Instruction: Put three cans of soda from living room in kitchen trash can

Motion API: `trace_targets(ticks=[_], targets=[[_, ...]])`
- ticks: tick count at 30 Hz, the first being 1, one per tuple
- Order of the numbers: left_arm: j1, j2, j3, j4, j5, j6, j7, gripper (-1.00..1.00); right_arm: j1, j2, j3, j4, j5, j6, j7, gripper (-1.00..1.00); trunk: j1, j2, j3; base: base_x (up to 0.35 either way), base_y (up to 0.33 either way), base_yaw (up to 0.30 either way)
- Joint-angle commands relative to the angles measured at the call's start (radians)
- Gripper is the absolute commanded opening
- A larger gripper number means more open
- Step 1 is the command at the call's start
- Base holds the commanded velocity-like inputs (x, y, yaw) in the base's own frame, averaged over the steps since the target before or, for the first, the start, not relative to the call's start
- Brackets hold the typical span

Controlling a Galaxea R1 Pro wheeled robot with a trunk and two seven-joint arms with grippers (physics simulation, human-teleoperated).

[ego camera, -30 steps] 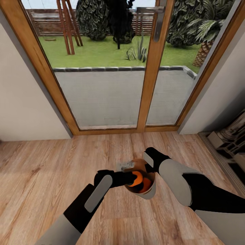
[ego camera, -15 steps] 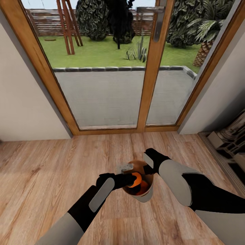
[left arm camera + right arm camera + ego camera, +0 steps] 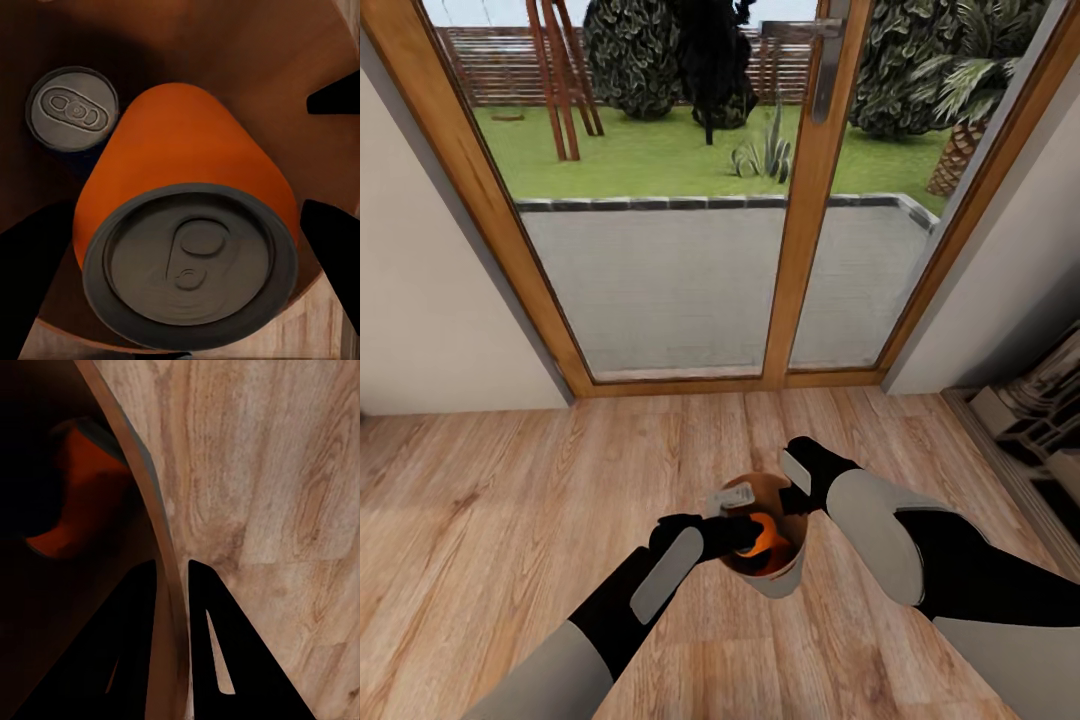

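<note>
Your right gripper [image 3: 792,497] was clamped on the rim of the tash can [image 3: 785,577], one finger inside the wall and one outside, as the right wrist view showed with the two dark fingers [image 3: 131,645] straddling the thin wall [image 3: 161,555]. Your left gripper [image 3: 745,532] reached in over the opening and was closed on an orange can of soda [image 3: 763,533], which sat between its fingertips, partly inside the bin's mouth.

Going from the biggest things down: ahead of you stood the wood-framed glass doors [image 3: 805,200], with a paved terrace and a lawn beyond the glass. Below them lay the light wood floor [image 3: 490,520], and the bin was held above it, between your two arms.

In the left wrist view the bin's brown inside [image 3: 225,52] surrounded the held orange can [image 3: 187,187], whose grey top [image 3: 189,262] with its pull tab faced the camera. Beside it, deeper in the bin, stood a second can with a dark body and a grey top [image 3: 73,109]. The right wrist view showed an orange shape [image 3: 75,495] inside the wall.
</note>
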Motion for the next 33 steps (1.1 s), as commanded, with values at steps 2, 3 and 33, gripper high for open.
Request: trace_targets(ticks=[2,3,33], targets=[[0.000,-0.001,-0.001,0.012,0.000,-0.009,-0.008,-1.00,0.000,0.000,0.003,0.000,-0.002,0.000,0.003,-1.00,0.000,0.000,0.000,0.000,0.000,0.000],[0.000,-0.001,-0.001,0.019,0.000,-0.012,-0.011,-1.00,0.000,0.000,0.003,0.000,-0.002,0.000,0.003,-1.00,0.000,0.000,0.000,0.000,0.000,0.000],[-0.028,-0.011,-0.070,0.164,0.001,-0.129,-0.082,1.00,0.000,0.000,0.003,0.012,-0.002,0.000,0.004,-1.00,0.000,0.000,0.000,0.000,0.000,0.000]])
